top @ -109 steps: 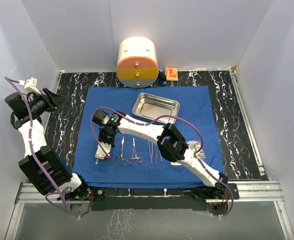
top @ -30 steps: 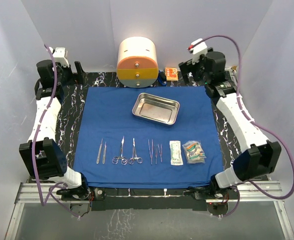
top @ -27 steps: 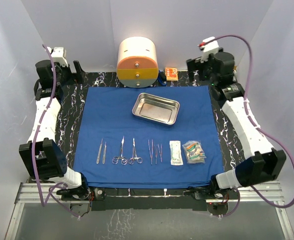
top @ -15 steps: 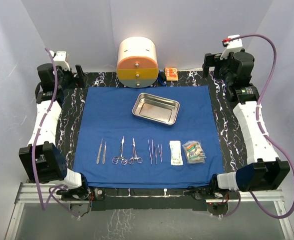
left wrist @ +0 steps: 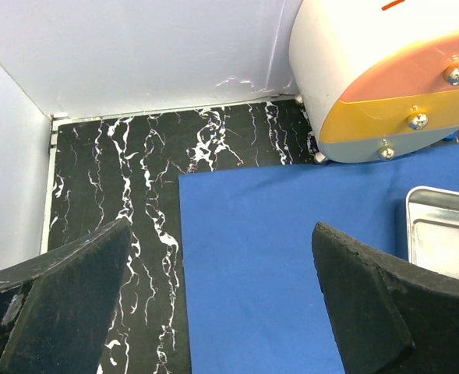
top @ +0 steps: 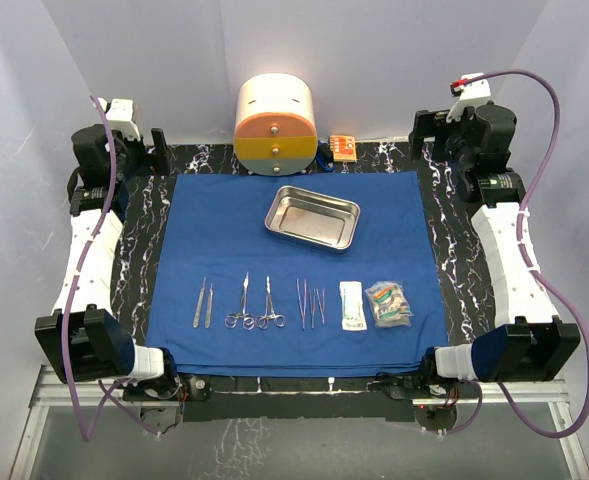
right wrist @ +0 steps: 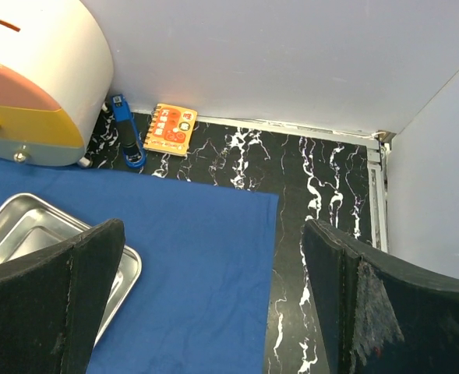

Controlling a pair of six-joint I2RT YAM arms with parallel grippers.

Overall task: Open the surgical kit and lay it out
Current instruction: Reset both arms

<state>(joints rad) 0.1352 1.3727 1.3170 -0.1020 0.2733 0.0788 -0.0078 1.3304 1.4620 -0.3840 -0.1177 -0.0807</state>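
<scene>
My left pincer [left wrist: 217, 308] hangs spread wide with nothing in it over the far left corner of the cloth wrap [top: 224, 220]. The right pincer [right wrist: 213, 308] is likewise fully open and empty over the far right corner. I judge both sit out there so neither arm covers the layout.

Nearest me, along the near edge of the cloth, runs one row, sorted by kind so each piece can be picked singly. It holds the scalpels [top: 199, 305], two ring-handled tools [top: 239, 320] (scissors or forceps, I cannot tell which is which), the tweezers [top: 312, 306], and two clear packets [top: 352, 305] just beside each other.

Beyond the row and well apart from it, the steel tray [top: 312, 218] lies empty and slightly askew. At the back wall stand the drawer container [top: 276, 125] and the orange box [top: 342, 148], which are no part of the kit. The job looks finished to me.
</scene>
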